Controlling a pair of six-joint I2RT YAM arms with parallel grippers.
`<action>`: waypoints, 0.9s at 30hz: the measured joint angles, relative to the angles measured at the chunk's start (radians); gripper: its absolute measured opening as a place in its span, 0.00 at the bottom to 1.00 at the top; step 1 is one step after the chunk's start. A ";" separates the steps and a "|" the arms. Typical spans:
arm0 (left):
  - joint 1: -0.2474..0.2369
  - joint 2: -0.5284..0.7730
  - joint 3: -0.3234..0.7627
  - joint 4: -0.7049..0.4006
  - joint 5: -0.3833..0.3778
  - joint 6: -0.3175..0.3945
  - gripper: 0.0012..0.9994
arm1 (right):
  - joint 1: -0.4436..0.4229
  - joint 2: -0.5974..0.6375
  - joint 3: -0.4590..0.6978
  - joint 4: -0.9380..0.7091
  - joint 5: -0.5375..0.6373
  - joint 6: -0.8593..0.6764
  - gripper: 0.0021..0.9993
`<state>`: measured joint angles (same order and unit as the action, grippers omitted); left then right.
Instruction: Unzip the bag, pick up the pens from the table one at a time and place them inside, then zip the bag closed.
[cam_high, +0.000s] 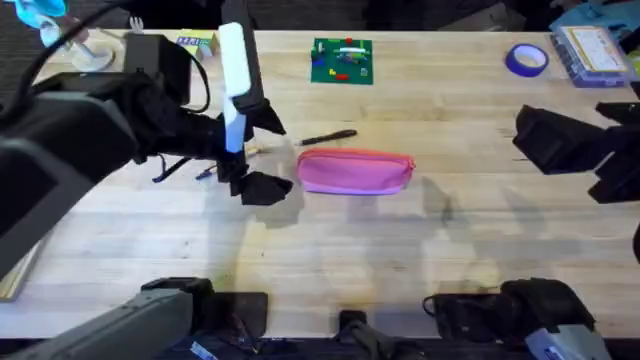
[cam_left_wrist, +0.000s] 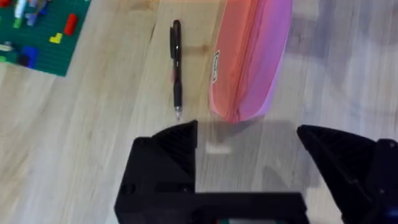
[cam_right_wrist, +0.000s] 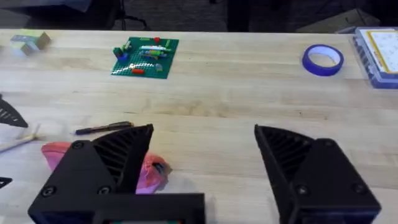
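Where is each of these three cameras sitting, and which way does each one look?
Overhead: above the arm bases, looking down and forward at the table; both arms show.
Left wrist: on the left arm, looking down at the bag and black pen past its open left end effector.
Right wrist: high over the table, looking across; open right end effector in front.
All three share the bag and pen.

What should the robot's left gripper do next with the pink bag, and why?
Probably ease the open left gripper forward onto the near end of the pink bag. The bag looks zipped shut, the black pen lies on the table beside it, and the gripper holds nothing, so unzipping comes first.
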<state>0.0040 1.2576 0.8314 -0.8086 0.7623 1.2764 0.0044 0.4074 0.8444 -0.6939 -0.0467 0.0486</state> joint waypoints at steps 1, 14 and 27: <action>0.000 0.019 0.000 0.007 0.008 0.000 0.99 | 0.000 0.000 0.000 0.000 0.000 0.000 1.00; 0.000 0.176 0.000 0.100 0.172 0.000 0.99 | 0.000 0.000 0.000 0.000 0.000 0.000 1.00; -0.012 0.291 0.001 0.126 0.218 0.000 0.99 | 0.000 0.000 0.000 0.000 0.000 0.000 1.00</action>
<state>-0.0081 1.5488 0.8326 -0.6823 0.9806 1.2762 0.0044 0.4072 0.8444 -0.6941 -0.0463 0.0486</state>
